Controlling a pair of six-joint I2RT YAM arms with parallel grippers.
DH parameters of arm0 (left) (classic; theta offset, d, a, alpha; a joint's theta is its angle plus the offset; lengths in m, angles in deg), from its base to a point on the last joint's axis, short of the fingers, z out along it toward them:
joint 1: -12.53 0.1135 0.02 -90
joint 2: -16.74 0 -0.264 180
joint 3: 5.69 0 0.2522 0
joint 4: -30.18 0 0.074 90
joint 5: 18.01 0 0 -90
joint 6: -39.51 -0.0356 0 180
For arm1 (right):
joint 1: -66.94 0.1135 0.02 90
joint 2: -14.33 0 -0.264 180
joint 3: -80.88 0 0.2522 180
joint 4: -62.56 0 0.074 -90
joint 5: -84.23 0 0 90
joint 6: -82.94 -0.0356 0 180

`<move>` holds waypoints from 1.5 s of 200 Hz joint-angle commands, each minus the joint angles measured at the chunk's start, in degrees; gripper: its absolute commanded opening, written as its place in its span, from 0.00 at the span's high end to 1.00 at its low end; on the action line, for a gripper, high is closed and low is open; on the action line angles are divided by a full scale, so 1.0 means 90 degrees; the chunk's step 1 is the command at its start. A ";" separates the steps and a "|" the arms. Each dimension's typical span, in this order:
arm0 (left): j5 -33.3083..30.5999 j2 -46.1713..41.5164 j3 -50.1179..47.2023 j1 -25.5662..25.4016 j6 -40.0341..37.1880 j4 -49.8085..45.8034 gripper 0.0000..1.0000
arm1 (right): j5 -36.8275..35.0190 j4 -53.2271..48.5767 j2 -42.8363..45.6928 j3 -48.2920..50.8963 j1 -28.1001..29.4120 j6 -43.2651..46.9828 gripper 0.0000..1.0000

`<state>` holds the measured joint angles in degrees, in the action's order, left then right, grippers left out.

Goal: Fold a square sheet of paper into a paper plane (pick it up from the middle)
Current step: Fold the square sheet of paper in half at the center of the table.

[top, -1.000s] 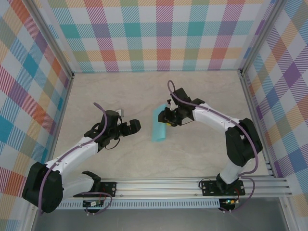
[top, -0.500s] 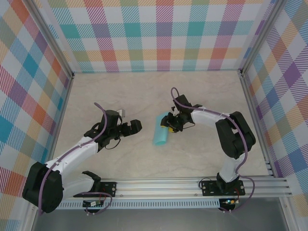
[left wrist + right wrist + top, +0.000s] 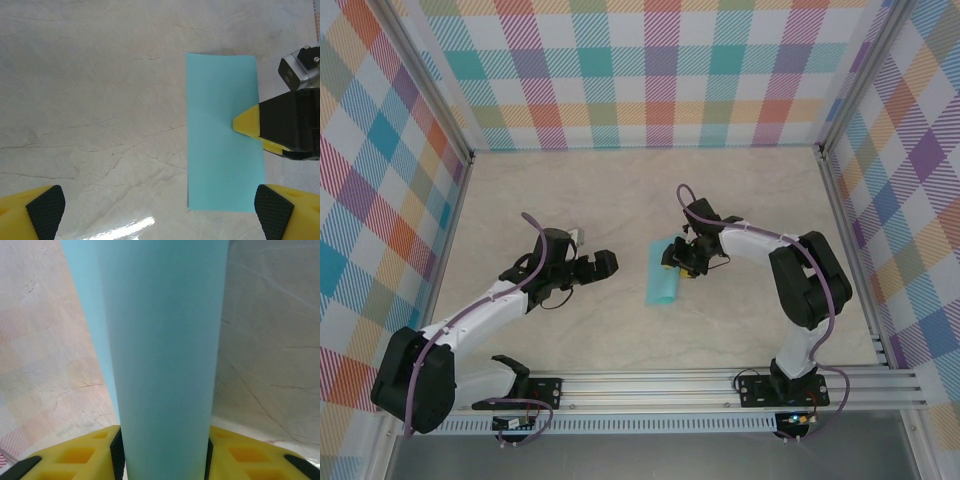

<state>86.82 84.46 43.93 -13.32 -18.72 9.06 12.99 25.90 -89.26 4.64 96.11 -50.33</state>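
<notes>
The square sheet of paper (image 3: 660,273), folded in half, lies on the table (image 3: 570,190). The right end effector (image 3: 672,261) is at its edge, grasp unclear; the left end effector (image 3: 603,264) is released. Probably creasing; next, press along the fold.

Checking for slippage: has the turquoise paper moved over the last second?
Yes. The paper shifted slightly right and toward the near rail.

Beige marbled table (image 3: 570,200), a folded turquoise sheet of paper (image 3: 661,278) near its middle
</notes>
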 commanded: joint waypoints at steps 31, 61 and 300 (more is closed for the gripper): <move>-0.0108 0.0003 0.0219 -0.0048 0.0014 0.0008 0.00 | 0.0948 0.1142 -0.0216 0.0019 -0.0038 -0.0639 0.58; -0.0124 -0.0036 0.0273 -0.0048 -0.0048 -0.0110 0.00 | 0.0973 0.1355 -0.0500 -0.0266 -0.0038 -0.0847 0.58; 0.0226 0.0271 0.0390 -0.0058 -0.0134 0.0035 0.00 | -0.1079 -0.1050 -0.0351 -0.0909 0.0079 0.0092 0.42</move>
<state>87.47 86.17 45.72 -13.32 -19.01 9.06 5.34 19.69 -93.08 -1.85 96.30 -50.81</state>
